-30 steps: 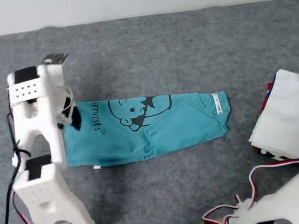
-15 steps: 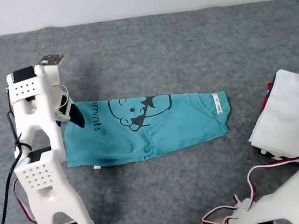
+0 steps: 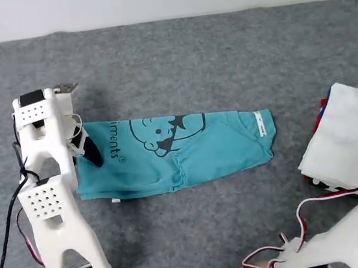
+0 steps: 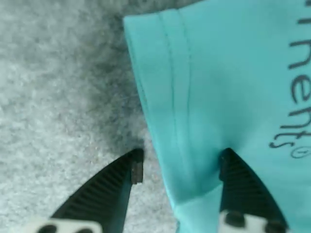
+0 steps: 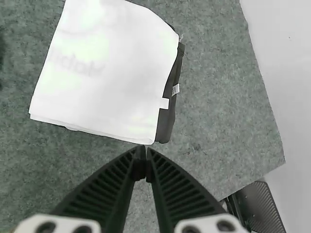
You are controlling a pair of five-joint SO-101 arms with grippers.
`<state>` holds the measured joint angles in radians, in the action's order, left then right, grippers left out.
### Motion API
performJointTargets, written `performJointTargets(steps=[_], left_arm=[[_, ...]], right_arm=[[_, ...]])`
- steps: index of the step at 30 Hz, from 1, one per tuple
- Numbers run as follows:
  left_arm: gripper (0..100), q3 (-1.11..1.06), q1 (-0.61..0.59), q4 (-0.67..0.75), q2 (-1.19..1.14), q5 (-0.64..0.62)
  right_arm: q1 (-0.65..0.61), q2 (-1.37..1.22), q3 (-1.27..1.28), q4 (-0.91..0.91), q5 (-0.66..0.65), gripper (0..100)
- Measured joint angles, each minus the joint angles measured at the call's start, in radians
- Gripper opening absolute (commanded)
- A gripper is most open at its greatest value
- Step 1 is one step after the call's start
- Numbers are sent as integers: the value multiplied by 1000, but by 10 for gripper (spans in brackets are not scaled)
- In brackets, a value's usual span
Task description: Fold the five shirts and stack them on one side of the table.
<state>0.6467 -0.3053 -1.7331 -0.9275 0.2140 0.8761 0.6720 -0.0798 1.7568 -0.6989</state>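
High view: showing a teal shirt (image 3: 175,153) lying flat across the middle of the frame on the grey surface (image 3: 222,57), folded into a long strip with the print facing up and the neck label toward its right end. Finding the left pincer (image 3: 89,145) at the strip's left end, hanging from the white arm at the left of the frame. Left wrist view: catching that pincer (image 4: 182,162) standing wide, straddling the shirt's (image 4: 218,77) stitched hem, with one dark finger (image 4: 133,167) over the bare grey surface (image 4: 58,87) just beside the cloth and the other over the teal cloth itself; not gripping anything.

Spotting a stack of folded shirts (image 3: 349,136) at the right edge of the high view, well apart from the teal one, with a white shirt on top and red and blue edges peeking out at its upper left corner. Right wrist view: looking down on the same stack, with the white shirt (image 5: 104,68) covering a dark shirt (image 5: 170,102) whose edge and small tag are sticking out along one side. Seeing the right pincer (image 5: 146,158) pressed together, tips touching, holding nothing, hanging over the grey surface (image 5: 218,97) near the stack's corner.
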Motion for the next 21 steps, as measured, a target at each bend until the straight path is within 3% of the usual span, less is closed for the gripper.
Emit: performJointTargets(steps=[7,16,21], left_arm=[[2,115,40,-8,-74,-61],[5,153,49,-18,-61,-74],[5,80,-18,-9,31,-68]], right_arm=[[0,0,0,0,0,9],[0,0,0,0,0,9],[0,0,0,0,0,9]])
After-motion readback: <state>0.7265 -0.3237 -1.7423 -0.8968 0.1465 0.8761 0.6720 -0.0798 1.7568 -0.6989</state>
